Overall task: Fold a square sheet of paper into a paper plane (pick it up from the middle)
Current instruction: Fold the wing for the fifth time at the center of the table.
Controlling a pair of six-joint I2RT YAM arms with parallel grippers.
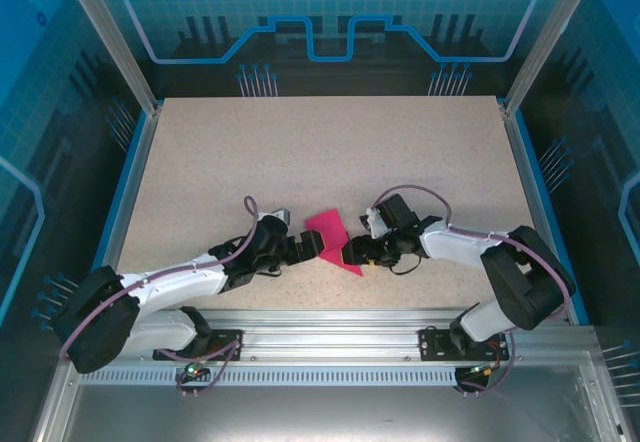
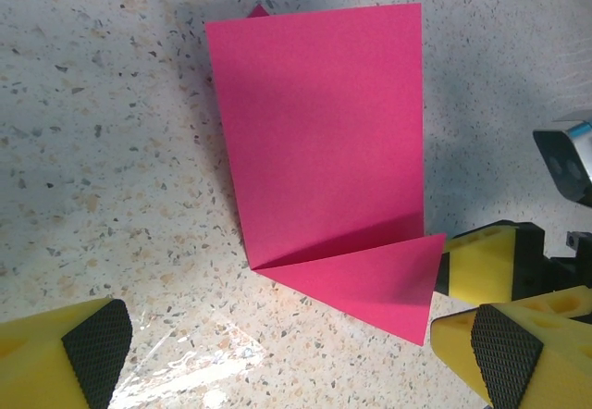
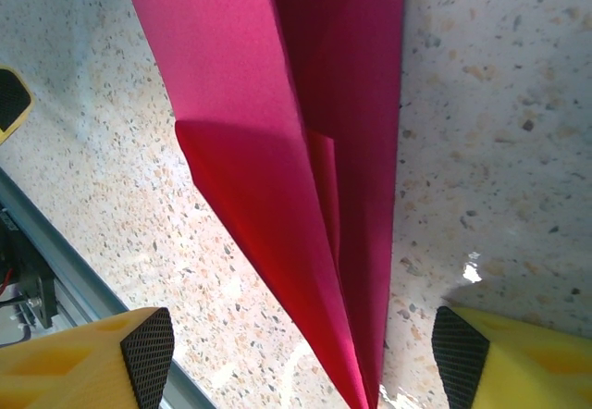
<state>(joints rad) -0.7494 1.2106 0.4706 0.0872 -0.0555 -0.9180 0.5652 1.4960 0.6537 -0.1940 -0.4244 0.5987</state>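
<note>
Right, top view: pink sheet (image 1: 328, 232), partly folded, near table's (image 1: 300, 152) near edge, midway along, between left claw (image 1: 312, 246) and right claw (image 1: 352, 254). Left wrist: left claw (image 2: 301, 349) wide apart, empty; pink sheet (image 2: 324, 141) just ahead, long axis pointing away. Right wrist: right claw (image 3: 303, 358) apart, clamping nothing; I see sheet's pointed end between its fingers, crease running straight ahead; right arm nearer, I judge

Speckled beige table (image 1: 400, 152), partly folded magenta paper sheet (image 1: 332, 234) on it
</note>
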